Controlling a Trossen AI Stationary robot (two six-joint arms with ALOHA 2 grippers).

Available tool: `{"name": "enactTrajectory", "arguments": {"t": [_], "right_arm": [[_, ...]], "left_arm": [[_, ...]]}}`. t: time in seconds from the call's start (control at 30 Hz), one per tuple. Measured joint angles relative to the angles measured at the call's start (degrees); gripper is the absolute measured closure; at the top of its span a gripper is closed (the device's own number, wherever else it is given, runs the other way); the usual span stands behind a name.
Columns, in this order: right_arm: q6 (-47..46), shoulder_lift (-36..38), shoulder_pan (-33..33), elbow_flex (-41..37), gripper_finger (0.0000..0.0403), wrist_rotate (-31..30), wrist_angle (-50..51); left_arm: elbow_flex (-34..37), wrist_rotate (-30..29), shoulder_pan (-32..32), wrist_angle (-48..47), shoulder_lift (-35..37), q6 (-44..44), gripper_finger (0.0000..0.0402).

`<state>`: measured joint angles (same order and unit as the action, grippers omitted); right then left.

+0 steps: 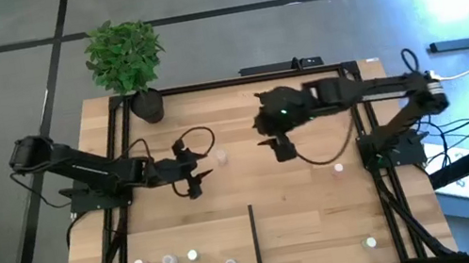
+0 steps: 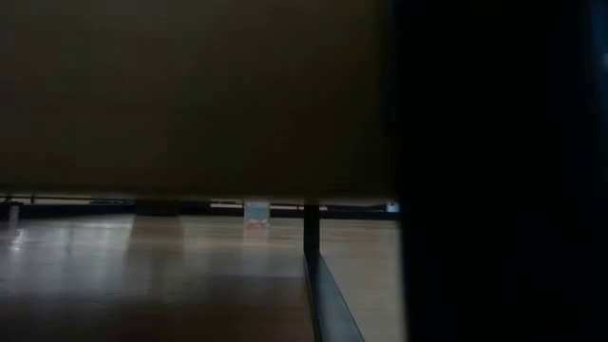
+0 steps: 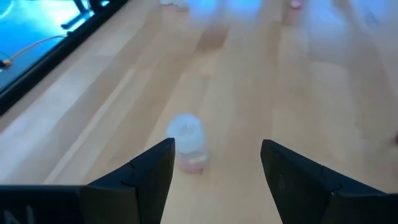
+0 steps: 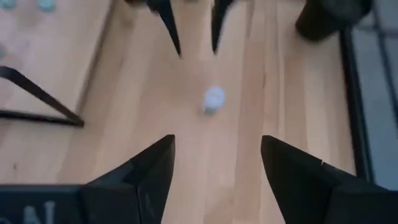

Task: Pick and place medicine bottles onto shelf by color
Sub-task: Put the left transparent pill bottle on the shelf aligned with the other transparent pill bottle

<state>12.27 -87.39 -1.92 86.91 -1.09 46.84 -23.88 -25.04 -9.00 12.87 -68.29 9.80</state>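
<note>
Counting ten medicine bottles (image 1: 192,254) on the desk (image 1: 311,190), we see no labels; both grippers' jaws gape empty.

Pale, light-wood boards are shown on the desk (image 1: 314,209), edged by thin black rails. A whitish bottle (image 3: 188,142) with a pinkish end is seen (its body slightly clear). Green leaves top the black plant pot (image 1: 148,105). Both arms are dark.

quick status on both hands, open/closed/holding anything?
Left hand: open, empty, a small bottle just ahead of it.
Right hand: open, empty.
</note>
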Motion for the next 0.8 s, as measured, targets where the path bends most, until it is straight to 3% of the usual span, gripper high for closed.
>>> {"name": "enactTrajectory", "arguments": {"t": [0.23,0.6,0.8], "right_arm": [[0.0,4.4,1.7,-8.7,0.0163,-5.4,-8.2],[0.0,4.0,1.8,-8.9,0.0163,-5.4,-8.0],[0.0,4.0,1.8,-8.9,0.0163,-5.4,-8.0]], "left_arm": [[1.0,3.0,4.1,7.8,-4.6,-0.1,0.0170],[1.0,4.9,7.4,19.1,-16.9,-0.7,0.0170],[1.0,4.8,9.0,19.7,-19.9,0.0,0.0170]]}}
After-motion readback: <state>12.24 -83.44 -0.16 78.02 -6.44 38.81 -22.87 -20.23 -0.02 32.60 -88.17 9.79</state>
